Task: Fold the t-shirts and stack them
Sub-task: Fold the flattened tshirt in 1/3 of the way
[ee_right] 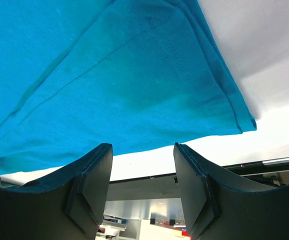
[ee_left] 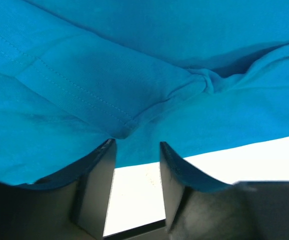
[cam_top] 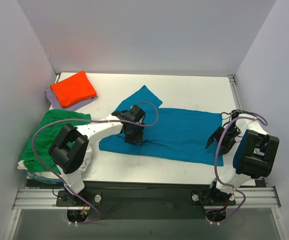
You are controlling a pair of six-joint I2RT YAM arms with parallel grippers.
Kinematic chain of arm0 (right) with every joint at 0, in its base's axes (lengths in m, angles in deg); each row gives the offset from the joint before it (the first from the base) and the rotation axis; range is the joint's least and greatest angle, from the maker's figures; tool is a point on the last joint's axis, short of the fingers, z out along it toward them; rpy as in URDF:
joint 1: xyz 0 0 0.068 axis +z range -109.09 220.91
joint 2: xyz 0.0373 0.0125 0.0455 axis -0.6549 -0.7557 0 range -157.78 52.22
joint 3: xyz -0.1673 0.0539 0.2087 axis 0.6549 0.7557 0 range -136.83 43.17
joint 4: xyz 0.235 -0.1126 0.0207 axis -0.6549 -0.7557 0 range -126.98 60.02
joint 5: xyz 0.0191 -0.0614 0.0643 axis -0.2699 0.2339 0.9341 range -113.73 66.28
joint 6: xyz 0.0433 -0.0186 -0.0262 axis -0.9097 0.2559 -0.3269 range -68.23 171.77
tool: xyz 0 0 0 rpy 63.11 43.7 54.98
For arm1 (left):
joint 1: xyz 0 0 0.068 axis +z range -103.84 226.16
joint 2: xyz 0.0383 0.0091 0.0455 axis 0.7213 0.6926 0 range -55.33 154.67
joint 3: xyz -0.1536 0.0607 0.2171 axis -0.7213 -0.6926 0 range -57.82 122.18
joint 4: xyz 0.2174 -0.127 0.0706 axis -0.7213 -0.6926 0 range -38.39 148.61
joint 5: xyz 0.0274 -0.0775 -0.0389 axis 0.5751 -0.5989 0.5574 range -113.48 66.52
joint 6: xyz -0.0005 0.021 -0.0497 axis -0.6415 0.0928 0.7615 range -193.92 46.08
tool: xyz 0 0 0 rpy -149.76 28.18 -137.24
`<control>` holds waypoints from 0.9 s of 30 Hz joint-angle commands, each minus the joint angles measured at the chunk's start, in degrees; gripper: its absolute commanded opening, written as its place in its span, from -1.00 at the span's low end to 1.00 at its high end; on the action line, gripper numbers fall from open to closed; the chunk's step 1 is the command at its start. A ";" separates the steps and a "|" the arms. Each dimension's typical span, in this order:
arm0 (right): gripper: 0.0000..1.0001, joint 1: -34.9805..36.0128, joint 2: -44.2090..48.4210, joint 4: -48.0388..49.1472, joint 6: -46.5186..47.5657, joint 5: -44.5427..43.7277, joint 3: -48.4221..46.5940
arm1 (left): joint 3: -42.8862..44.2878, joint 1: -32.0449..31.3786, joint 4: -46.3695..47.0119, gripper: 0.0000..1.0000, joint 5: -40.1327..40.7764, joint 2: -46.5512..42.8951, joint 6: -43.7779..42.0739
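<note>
The teal-blue t-shirt (cam_top: 184,130) lies spread flat across the middle of the white table (cam_top: 184,90), one sleeve pointing to the back. My left gripper (cam_top: 133,132) hangs low over its left part, near the front hem. In the left wrist view the fingers (ee_left: 137,145) stand apart at a wrinkled seam of the shirt (ee_left: 134,60), with bare table between them. My right gripper (cam_top: 219,140) sits at the shirt's right front corner. Its jaws (ee_right: 142,147) are open just short of the hem (ee_right: 109,75) and hold nothing.
A folded orange t-shirt (cam_top: 73,88) rests on a lavender one (cam_top: 52,98) at the back left. A crumpled green t-shirt (cam_top: 47,132) lies at the left edge with white cloth (cam_top: 23,165) under it. Grey walls enclose three sides.
</note>
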 commanded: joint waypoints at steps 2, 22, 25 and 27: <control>0.05 0.29 1.96 -2.49 0.26 0.71 0.27 | 0.34 -0.48 0.61 -0.08 0.33 1.23 -0.25; 0.05 0.29 2.66 -2.40 0.17 0.89 0.62 | 10.00 -1.35 -3.34 -1.00 3.49 5.89 -4.64; 0.05 0.28 2.67 -2.40 0.17 0.89 0.71 | 10.09 -1.36 -4.31 -1.00 4.55 5.37 -4.73; 0.05 0.28 2.75 -2.40 0.26 0.89 0.79 | 9.22 -1.36 -4.58 -1.00 5.34 5.01 -4.38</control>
